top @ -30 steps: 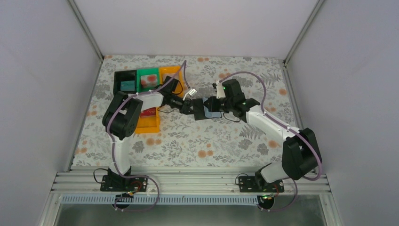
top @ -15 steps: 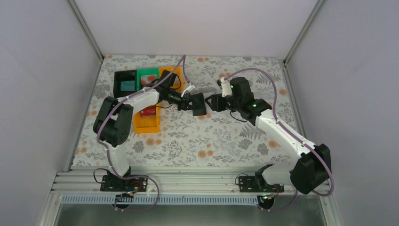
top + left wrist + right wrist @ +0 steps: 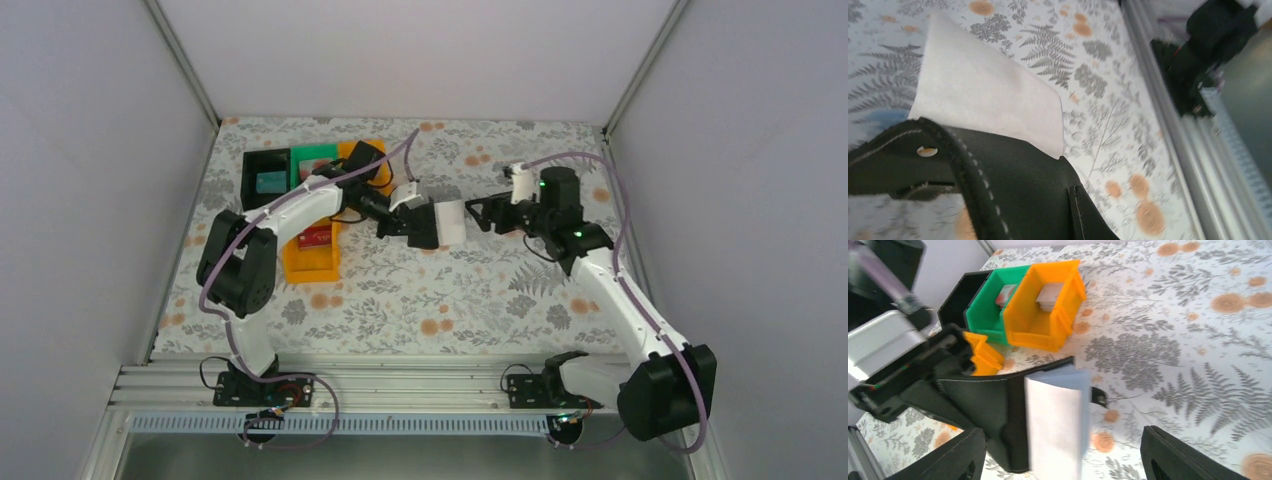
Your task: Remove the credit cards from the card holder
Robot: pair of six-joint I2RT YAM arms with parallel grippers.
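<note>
top external: your left gripper (image 3: pixel 406 224) clamps card holder (image 3: pixel 424 236); pale card (image 3: pixel 452 221) juts lengthwise toward your right gripper (image 3: pixel 479 215), jaws wide, just short of it.

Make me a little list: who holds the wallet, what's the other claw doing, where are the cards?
wallet: black, in the left gripper
left gripper: shut on the wallet
right gripper: open, near the wallet, holding nothing
pale card: sticking out of the wallet
green tray: red-and-white card inside
back orange tray: grey card inside
</note>
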